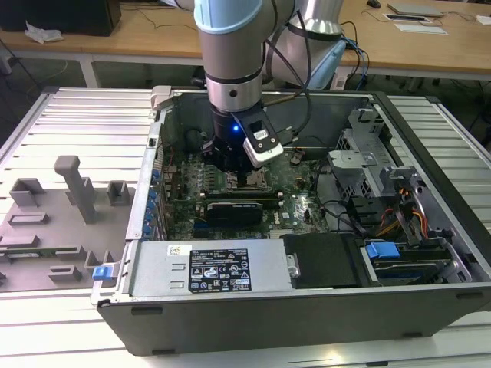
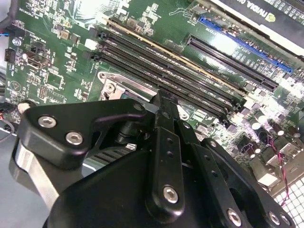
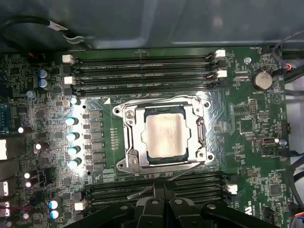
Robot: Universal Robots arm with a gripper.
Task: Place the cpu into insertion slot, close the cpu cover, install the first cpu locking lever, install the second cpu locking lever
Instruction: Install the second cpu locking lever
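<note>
Near the middle of the green motherboard (image 3: 247,142), the cpu (image 3: 165,135) already sits in the insertion slot (image 3: 164,160) with the cpu cover (image 3: 197,130) lying over it. The fingers (image 3: 161,190), pressed together, hover beside a thin locking lever (image 3: 142,192); I judge the lever step is in hand and needs a precise hook-and-press.

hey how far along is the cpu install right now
Partly done, by the look of it: the cpu sits in the insertion slot, and the cpu cover lies flat around it. In hand: the hand is beside the socket, close to a thin lever. I cannot tell whether either lever is latched.
</note>
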